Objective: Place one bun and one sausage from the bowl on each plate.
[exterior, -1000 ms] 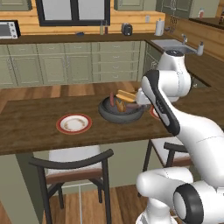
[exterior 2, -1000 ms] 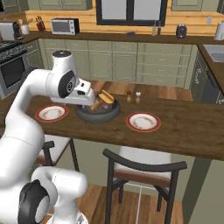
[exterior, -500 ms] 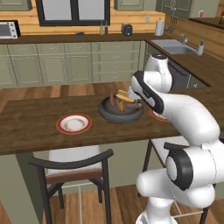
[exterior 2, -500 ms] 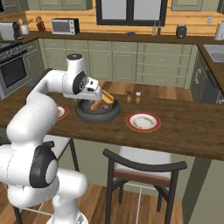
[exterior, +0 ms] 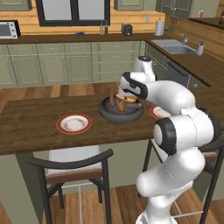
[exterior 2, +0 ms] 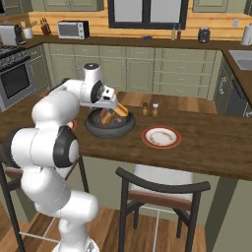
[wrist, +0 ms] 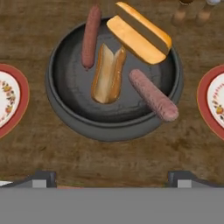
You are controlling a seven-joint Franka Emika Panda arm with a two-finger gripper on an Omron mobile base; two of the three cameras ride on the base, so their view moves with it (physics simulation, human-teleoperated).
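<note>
We see the wooden counter point(exterior: 35, 127) running across both base views, with the arm point(exterior: 175, 100) bent over its middle. A dark chair point(exterior 2: 157, 197) stands at the near side of the counter.

On the counter sits the bowl point(wrist: 65, 109), dark grey, wide and shallow with a thick rim, set between two plates. The left plate point(exterior: 74, 124) lies apart from the bowl on bare wood; the right plate point(exterior 2: 161, 137) lies apart from it on the other side. Both plates are red-rimmed with a pale patterned centre, and we note nothing on either.

Contents of the bowl, seen from the hand camera: one bun point(wrist: 139, 37) tilted up against the far rim, its top end projecting past the rim; a second bun point(wrist: 107, 73) lying flat near the middle, slit side up; one sausage point(wrist: 153, 95) lying diagonally just beside the second bun, reaching the rim; a second sausage point(wrist: 90, 36) leaning on the far wall, its end above the rim.

The gripper point(wrist: 113, 178) hangs above the near edge of the bowl, jaws spread wide, grasping nothing; its fingertips point(wrist: 43, 178) touch no item.

Two small shakers point(exterior 2: 150, 107) stand on the counter beyond the bowl
</note>
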